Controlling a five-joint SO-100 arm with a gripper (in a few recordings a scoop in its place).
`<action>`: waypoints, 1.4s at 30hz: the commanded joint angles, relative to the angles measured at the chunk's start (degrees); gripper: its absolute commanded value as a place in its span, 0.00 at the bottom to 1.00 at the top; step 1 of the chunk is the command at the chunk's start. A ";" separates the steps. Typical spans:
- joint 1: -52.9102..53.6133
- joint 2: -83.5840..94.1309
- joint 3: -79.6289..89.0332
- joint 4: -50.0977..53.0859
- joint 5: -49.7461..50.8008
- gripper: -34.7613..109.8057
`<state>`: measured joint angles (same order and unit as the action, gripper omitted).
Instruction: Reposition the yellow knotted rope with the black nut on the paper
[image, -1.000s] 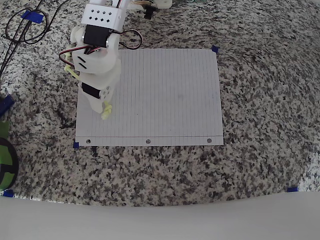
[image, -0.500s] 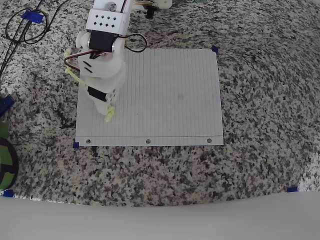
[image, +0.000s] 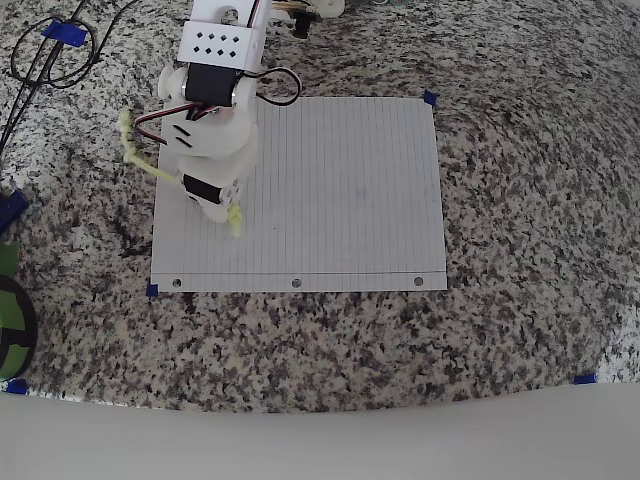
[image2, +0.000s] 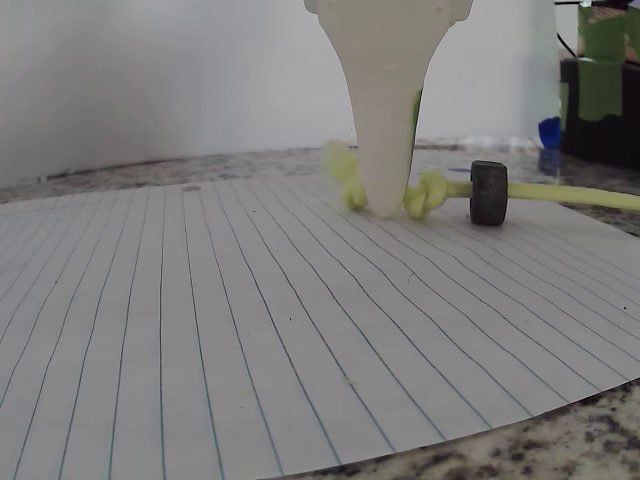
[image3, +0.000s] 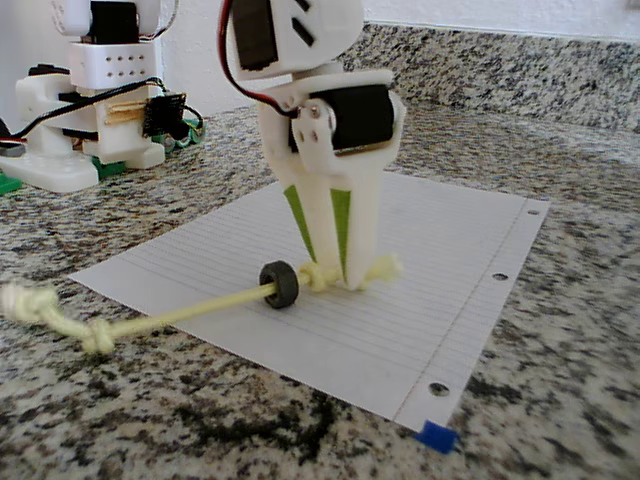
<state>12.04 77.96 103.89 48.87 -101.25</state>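
The yellow knotted rope (image3: 200, 307) lies half on the paper (image: 340, 190), its far knotted end trailing over the left edge onto the counter (image: 520, 200). The gripper (image3: 335, 275) pinches it beside the black nut (image3: 281, 285); open paper stretches right in the overhead view.

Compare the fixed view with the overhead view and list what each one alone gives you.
Fixed view alone: the black nut on the yellow knotted rope, beside the knot pinched at the gripper.

Overhead view alone: the whole paper with its three punched holes, and blue tape marks on the granite counter.

Both: the rope's free knotted end lying off the paper's edge, on the granite.
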 joint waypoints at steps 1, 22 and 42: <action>-0.62 1.14 -1.76 0.26 0.35 0.32; -4.13 1.14 -1.76 1.14 0.44 0.48; -5.10 0.53 -1.67 1.93 0.53 0.24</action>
<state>7.38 77.96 103.71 50.10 -101.34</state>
